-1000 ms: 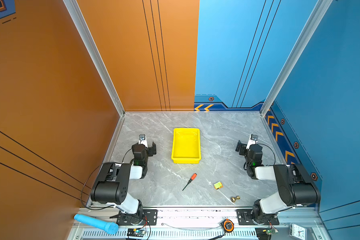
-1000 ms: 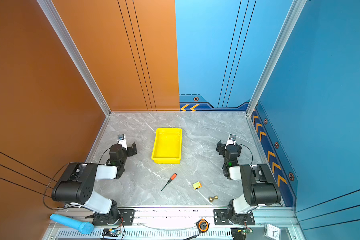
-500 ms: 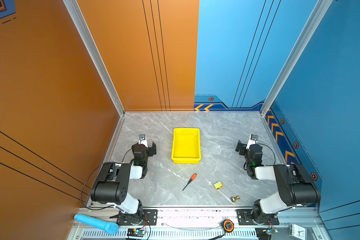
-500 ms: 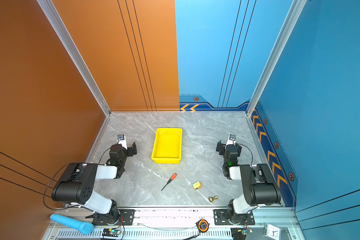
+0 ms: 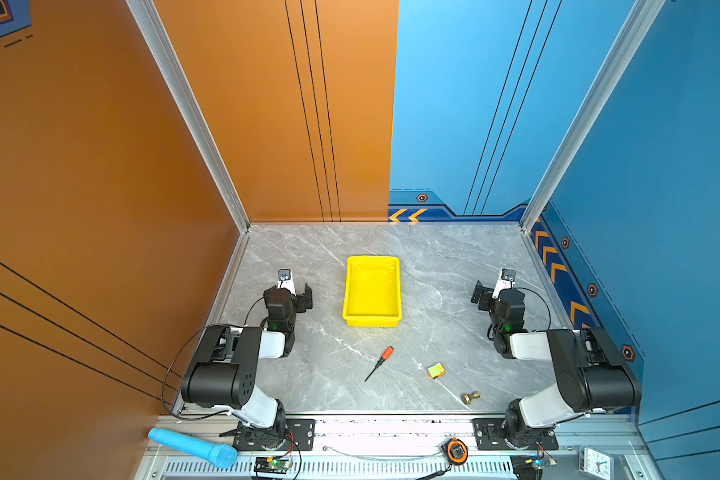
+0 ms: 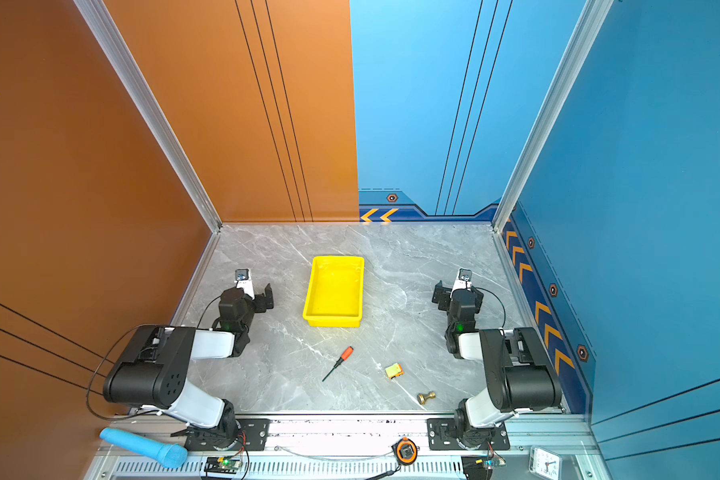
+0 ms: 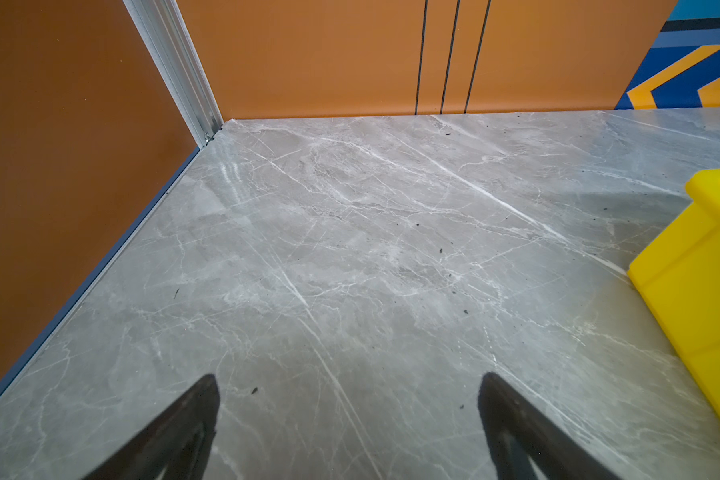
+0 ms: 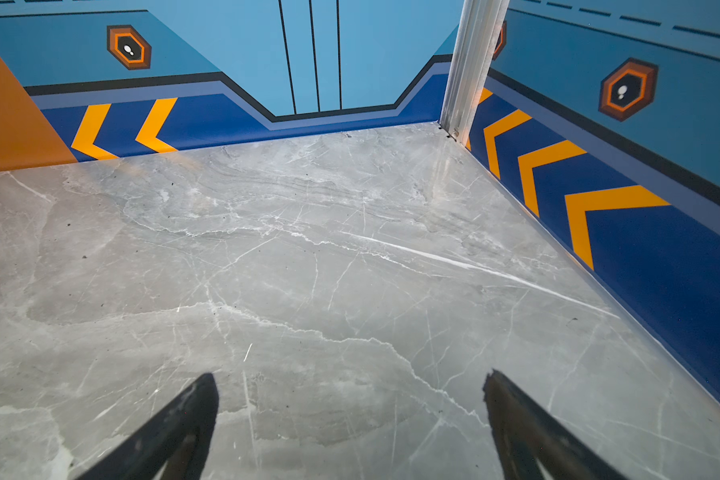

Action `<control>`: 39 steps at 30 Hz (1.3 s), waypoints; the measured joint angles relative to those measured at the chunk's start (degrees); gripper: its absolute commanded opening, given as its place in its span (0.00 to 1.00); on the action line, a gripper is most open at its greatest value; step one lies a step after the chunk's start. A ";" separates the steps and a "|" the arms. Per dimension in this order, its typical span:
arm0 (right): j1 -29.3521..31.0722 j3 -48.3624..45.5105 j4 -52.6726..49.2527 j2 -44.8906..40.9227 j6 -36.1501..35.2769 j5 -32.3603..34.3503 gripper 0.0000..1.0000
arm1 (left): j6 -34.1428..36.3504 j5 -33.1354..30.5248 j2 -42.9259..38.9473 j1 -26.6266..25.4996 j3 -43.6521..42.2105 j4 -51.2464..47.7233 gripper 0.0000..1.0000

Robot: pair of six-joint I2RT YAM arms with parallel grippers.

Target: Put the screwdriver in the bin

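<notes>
My left gripper (image 7: 348,386) and right gripper (image 8: 350,384) were spread, empty. Screwdriver (image 5: 378,364) lay on the tabletop (image 5: 454,257) toward its front edge, apart from bin (image 5: 371,321).

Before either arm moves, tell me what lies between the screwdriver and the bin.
Nothing visible. In both top views only bare tabletop lies between the screwdriver and the near wall of the bin. The green-and-orange block and brass piece sit off to the side of that path.

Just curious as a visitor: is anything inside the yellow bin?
Nothing shows: the bin has a bare glossy floor in both top views. The screwdriver lies outside, on the table. Its near wall's inner face is hidden.
</notes>
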 measured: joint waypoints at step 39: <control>0.57 -0.02 -0.42 -0.46 -0.66 0.02 1.00 | -0.26 0.24 -0.02 0.96 -0.28 0.28 0.98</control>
